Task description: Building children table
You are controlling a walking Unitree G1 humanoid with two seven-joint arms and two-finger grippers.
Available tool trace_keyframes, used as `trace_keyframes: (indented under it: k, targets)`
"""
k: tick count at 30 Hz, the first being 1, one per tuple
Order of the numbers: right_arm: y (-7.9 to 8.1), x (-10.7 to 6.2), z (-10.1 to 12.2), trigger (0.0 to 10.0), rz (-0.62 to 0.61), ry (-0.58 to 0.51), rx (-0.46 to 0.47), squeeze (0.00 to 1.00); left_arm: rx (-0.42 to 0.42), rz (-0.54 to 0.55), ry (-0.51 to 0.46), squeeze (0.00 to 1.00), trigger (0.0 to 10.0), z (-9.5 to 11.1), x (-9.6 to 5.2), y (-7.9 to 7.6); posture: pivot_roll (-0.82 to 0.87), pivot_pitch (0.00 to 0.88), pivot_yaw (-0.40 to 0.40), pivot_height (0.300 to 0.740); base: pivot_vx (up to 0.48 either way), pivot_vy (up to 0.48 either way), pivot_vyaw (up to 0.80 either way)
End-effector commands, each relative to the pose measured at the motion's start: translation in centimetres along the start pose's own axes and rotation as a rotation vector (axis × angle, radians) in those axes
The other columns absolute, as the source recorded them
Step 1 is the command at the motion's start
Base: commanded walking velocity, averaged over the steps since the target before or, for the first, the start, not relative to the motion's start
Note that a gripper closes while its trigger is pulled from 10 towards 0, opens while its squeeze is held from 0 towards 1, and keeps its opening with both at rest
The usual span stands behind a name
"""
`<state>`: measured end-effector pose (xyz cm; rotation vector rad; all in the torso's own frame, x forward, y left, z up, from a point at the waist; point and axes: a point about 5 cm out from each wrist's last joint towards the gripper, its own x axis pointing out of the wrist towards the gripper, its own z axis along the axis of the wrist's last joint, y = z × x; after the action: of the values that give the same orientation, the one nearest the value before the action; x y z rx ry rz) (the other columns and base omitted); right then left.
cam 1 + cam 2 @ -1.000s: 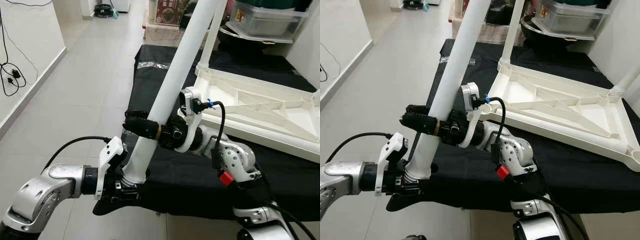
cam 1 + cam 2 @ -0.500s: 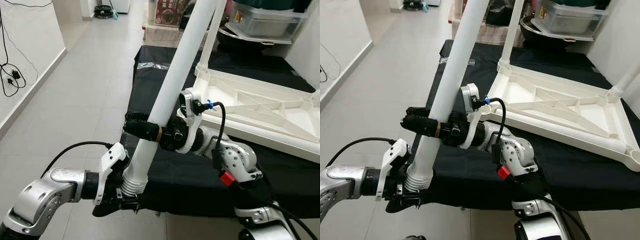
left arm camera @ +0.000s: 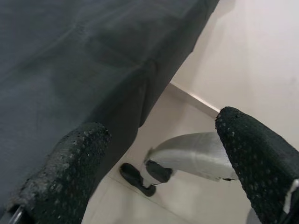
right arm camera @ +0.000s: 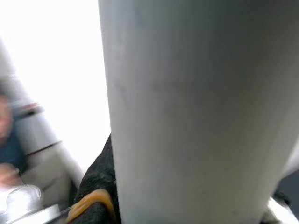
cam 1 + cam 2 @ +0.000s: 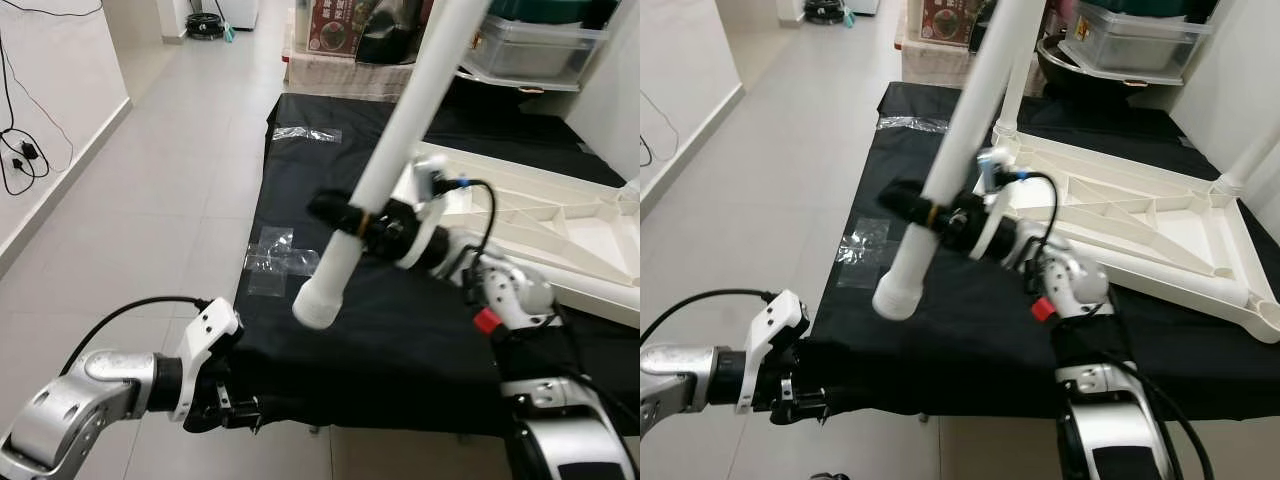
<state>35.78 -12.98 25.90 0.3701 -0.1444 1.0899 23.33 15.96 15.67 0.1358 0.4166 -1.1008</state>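
Black cloth covers the worktop (image 5: 400, 350) in front of me, with strips of clear tape (image 5: 280, 262) stuck near its left edge and another piece further back. Pale floor tiles (image 5: 150, 200) run along the left of the worktop toward a white wall (image 5: 50, 120) with cables hanging on it; that side is open. Behind the far edge stand boxes and a clear storage bin (image 5: 1135, 40).

My right gripper (image 5: 345, 215) is clamped around a long white table leg (image 5: 400, 150), which slants up and away from me; its lower end (image 5: 318, 305) hangs in the air above the cloth, inside the left edge. The upturned white tabletop (image 5: 1140, 230) lies on the right half of the worktop, ribs up, with one leg (image 5: 1015, 85) standing at its far left corner and another at its far right corner.

My left gripper (image 5: 225, 415) sits low at the near left corner of the worktop, fingers (image 3: 70, 163) apart, holding nothing, the cloth edge just beside it.
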Motion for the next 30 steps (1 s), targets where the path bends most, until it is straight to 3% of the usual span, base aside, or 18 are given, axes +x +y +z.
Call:
trace_keyframes:
  k: [1, 2, 3, 4, 6, 7, 8, 9, 11, 14, 15, 17, 18, 20, 24, 27, 30]
  targets:
    - [-1.9, -0.2, 1.7, 0.0, -0.202, -0.075, -0.047, 0.0, 0.018, 0.026, -0.013, 0.0, 10.0, -0.3, 0.4, -0.4, 0.09, 0.123, -0.077, 0.74, 0.0, 0.0, 0.0]
    - [-2.9, -0.2, 2.3, 0.0, -0.31, -0.107, -0.058, 0.0, 0.026, 0.041, -0.032, 0.0, 10.0, -0.2, 0.7, -0.5, 0.09, 0.123, -0.077, 0.74, 0.0, 0.0, 0.0]
    - [-2.9, -0.2, 2.3, 0.0, -0.31, -0.107, -0.058, 0.0, 0.026, 0.041, -0.032, 0.0, 10.0, -0.2, 0.7, -0.5, 0.09, 0.123, -0.077, 0.74, 0.0, 0.0, 0.0]
    - [-3.9, -0.2, 3.0, 0.0, -0.463, -0.134, -0.1, 0.0, 0.014, 0.061, -0.112, 0.0, 10.0, 0.4, 1.3, -0.9, 0.09, 0.127, -0.076, 0.74, 0.0, 0.0, 0.0]
    - [-4.9, -0.2, 3.5, 0.0, -0.642, -0.156, -0.168, 0.0, 0.004, 0.135, -0.221, 0.0, 10.0, 1.5, 2.2, -1.1, 0.09, 0.131, -0.081, 0.74, 0.0, 0.0, 0.0]
    - [-4.9, -0.2, 3.5, 0.0, -0.642, -0.156, -0.168, 0.0, 0.004, 0.135, -0.221, 0.0, 10.0, 1.5, 2.2, -1.1, 0.09, 0.131, -0.081, 0.74, 0.0, 0.0, 0.0]
    - [-5.0, 0.0, 3.7, 0.0, -0.725, -0.154, -0.267, 0.0, 0.01, 0.216, -0.281, 0.0, 10.0, 2.2, 2.8, -1.0, 0.09, 0.135, -0.081, 0.74, 0.0, 0.0, 0.0]
    - [-5.0, 0.0, 3.7, 0.0, -0.725, -0.154, -0.267, 0.0, 0.01, 0.216, -0.281, 0.0, 10.0, 2.2, 2.8, -1.0, 0.09, 0.135, -0.081, 0.74, 0.0, 0.0, 0.0]
    - [-5.0, 0.4, 4.0, 0.0, -0.843, -0.191, -0.378, 0.0, 0.007, 0.314, -0.36, 0.0, 10.0, 3.2, 3.6, -1.1, 0.09, 0.144, -0.087, 0.74, 0.0, 0.0, 0.0]
    - [-5.0, 0.5, 4.1, 0.0, -0.865, -0.207, -0.399, 0.0, 0.007, 0.325, -0.379, 0.0, 10.0, 3.5, 3.8, -1.3, 0.09, 0.144, -0.087, 0.74, 0.0, 0.0, 0.0]
    - [-5.1, 0.6, 4.1, 0.0, -0.923, -0.21, -0.444, 0.0, -0.001, 0.355, -0.409, 0.0, 10.0, 3.9, 4.1, -1.4, 0.09, 0.153, -0.088, 0.74, 0.0, 0.0, 0.0]
    - [-5.2, 0.8, 4.3, 0.0, -1.073, -0.187, -0.635, 0.0, 0.026, 0.446, -0.446, 0.0, 10.0, 4.5, 4.7, -1.6, 0.09, 0.175, -0.099, 0.74, 0.0, 0.0, 0.0]
    - [-5.2, 0.8, 4.3, 0.0, -1.073, -0.187, -0.635, 0.0, 0.026, 0.446, -0.446, 0.0, 10.0, 4.5, 4.7, -1.6, 0.09, 0.175, -0.099, 0.74, 0.0, 0.0, 0.0]
    - [-5.2, 1.0, 4.6, 0.0, -1.169, -0.209, -0.73, 0.0, 0.04, 0.487, -0.46, 0.0, 10.0, 4.8, 5.1, -2.1, 0.1, 0.189, -0.106, 0.74, 0.0, 0.0, 0.0]
    - [-5.2, 1.2, 4.8, 0.0, -1.204, -0.226, -0.749, 0.0, 0.03, 0.485, -0.466, 0.0, 10.0, 4.8, 5.4, -2.7, 0.1, 0.201, -0.107, 0.74, 0.0, 0.0, 0.0]
    - [-4.7, 2.6, 5.2, 0.0, -1.211, -0.26, -0.759, 0.0, 0.022, 0.436, -0.457, 0.0, 10.0, 4.5, 6.6, -5.0, 0.11, 0.224, -0.113, 0.74, 0.0, 0.0, 0.0]
    - [-3.9, 3.9, 6.1, 0.0, -1.185, -0.319, -0.757, 0.0, 0.03, 0.432, -0.473, 0.0, 10.0, 4.9, 7.0, -6.3, 0.12, 0.249, -0.119, 0.74, 0.0, 0.0, 0.0]
